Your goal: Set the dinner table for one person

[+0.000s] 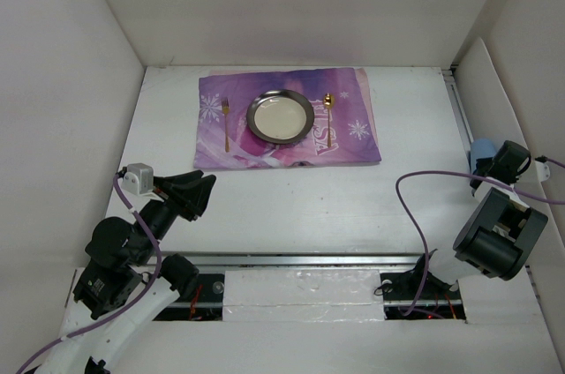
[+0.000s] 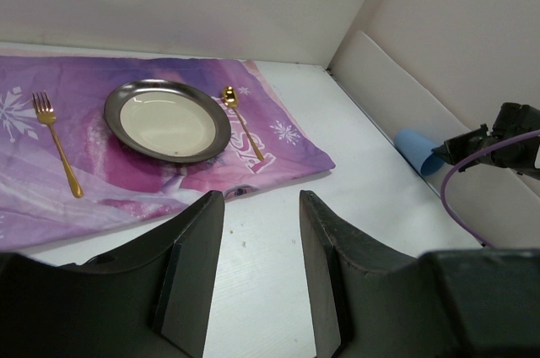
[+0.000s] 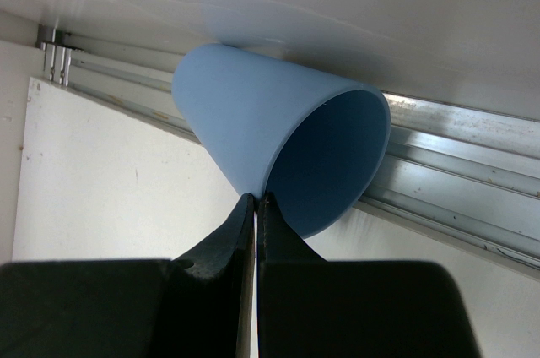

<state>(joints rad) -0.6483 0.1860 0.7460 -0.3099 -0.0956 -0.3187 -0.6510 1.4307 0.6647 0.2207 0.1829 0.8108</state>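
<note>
Tabletop: white; purple mat lies at far centre.
Setting: plate mid-mat, fork left of it, spoon right.
Left end effector: spread, empty, above the near-left area.
Right end effector: pinching the rim of the blue cup, which lies tipped sideways at the right edge.

You see a purple mat; on it sit a plate, a fork on its left and a spoon on its right.

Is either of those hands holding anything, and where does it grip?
The right hand pinches the blue cup by its rim; the left hand holds nothing.
</note>
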